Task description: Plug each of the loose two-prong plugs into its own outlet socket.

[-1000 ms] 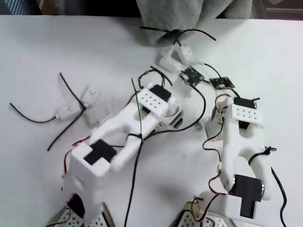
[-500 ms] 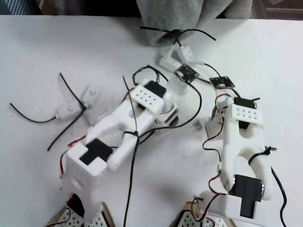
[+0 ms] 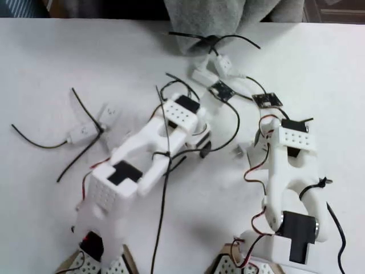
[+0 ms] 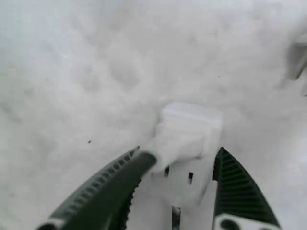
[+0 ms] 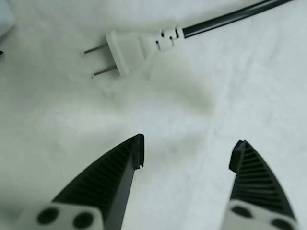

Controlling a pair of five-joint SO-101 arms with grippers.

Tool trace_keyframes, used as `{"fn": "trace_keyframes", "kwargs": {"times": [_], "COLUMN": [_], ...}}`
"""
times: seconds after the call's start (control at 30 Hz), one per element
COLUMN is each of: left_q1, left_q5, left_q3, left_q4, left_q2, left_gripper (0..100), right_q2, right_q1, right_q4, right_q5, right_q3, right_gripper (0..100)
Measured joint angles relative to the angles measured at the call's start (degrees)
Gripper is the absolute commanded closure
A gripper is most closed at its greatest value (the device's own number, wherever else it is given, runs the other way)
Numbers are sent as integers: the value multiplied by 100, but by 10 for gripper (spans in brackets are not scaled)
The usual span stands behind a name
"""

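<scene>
My left gripper [image 4: 182,165] is shut on a white outlet socket [image 4: 189,136] with dark slots in its face, just above the white table [image 4: 72,72]. In the high view this left gripper [image 3: 203,144] sits at mid-table. My right gripper [image 5: 187,151] hangs open over bare table, and a white two-prong plug [image 5: 125,49] on a black cord lies just beyond its fingertips. A second white plug [image 3: 80,135] with a black cord lies at the far left beside another white socket [image 3: 108,114].
Two more white sockets [image 3: 202,76] [image 3: 223,64] lie at the back near a grey cloth [image 3: 211,17]. Two small circuit boards [image 3: 219,90] [image 3: 267,100] and loose black cords lie between the arms. The front middle of the table is free.
The left arm has moved a little forward. The nearer circuit board and its black cord have shifted left. The right arm has kept still.
</scene>
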Motion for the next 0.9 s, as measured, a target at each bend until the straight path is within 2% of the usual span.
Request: {"fn": "trace_keyframes", "kwargs": {"times": [0.13,0.2,0.53,0.73,0.9], "left_q1": [9,9,-220,-782,-985], "left_q5": [-18,-18,-18,-18,-246], "left_q3": [-334,-448,-914,-2136,-3420], "left_q4": [176,229,158,105,44], "left_q2": [202,237,273,325,1020], "left_gripper": [921,954,951,951,951], "right_q2": [0,0,0,0,0], "right_q1": [0,0,0,0,0], "right_q4": [0,0,0,0,0], "right_q5": [0,0,0,0,0], "right_q3": [0,0,0,0,0], "right_gripper": [714,714,714,714,714]}}
